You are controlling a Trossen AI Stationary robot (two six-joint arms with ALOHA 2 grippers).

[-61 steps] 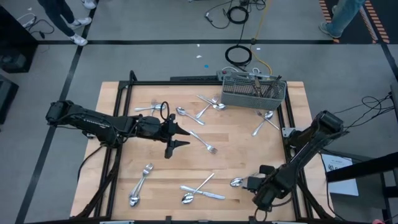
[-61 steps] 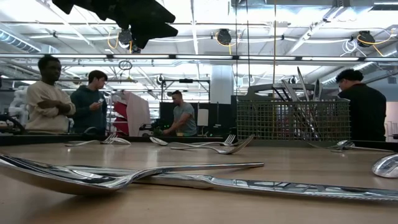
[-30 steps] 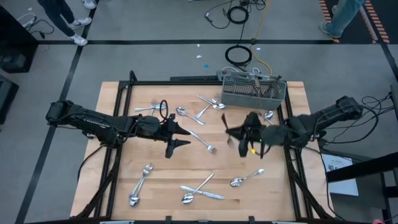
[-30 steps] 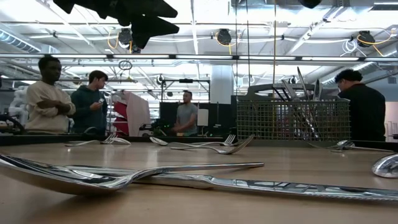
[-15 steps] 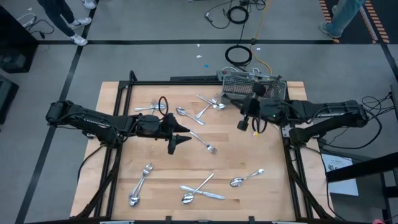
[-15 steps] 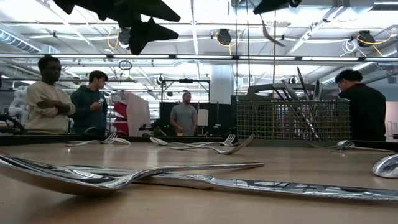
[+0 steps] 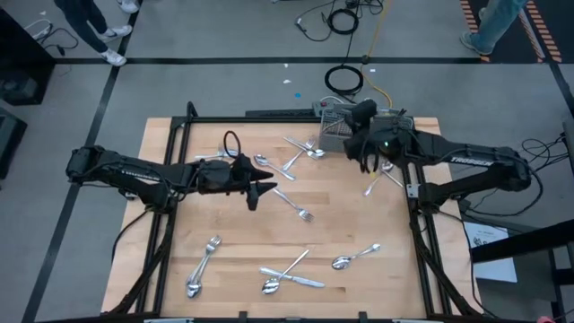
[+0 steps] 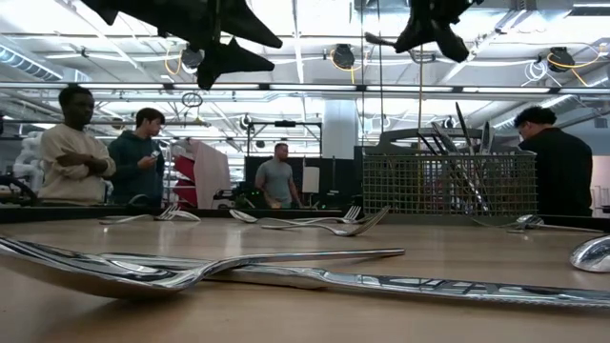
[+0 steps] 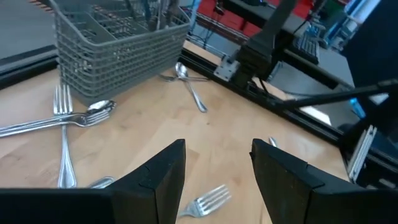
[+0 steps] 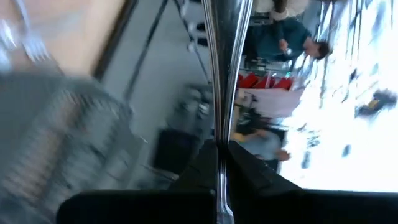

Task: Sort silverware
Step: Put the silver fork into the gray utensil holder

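Two robot arms work above a wooden table (image 7: pixel 179 242) strewn with silverware, a grey mesh basket (image 7: pixel 395 132) at its far edge.

The table's middle is mostly bare wood. The silverware lies in loose groups: forks and spoons (image 7: pixel 296 152) just beside the basket, a fork (image 7: pixel 298 208) near the centre, a spoon (image 7: pixel 352 257) and a crossed cluster (image 7: pixel 285 276) near the front edge, and a fork and spoon (image 7: pixel 202 265) at the front left. The left gripper (image 7: pixel 263 191) hovers over the centre-left, fingers (image 9: pixel 163 177) parted and holding nothing. The right gripper (image 7: pixel 363 154) hangs at the basket's near wall, fingers clamped on one slim utensil handle (image 10: pixel 222 56), which the right wrist view shows. The low view shows utensils standing in the basket and people (image 8: pixel 71 143) beyond.
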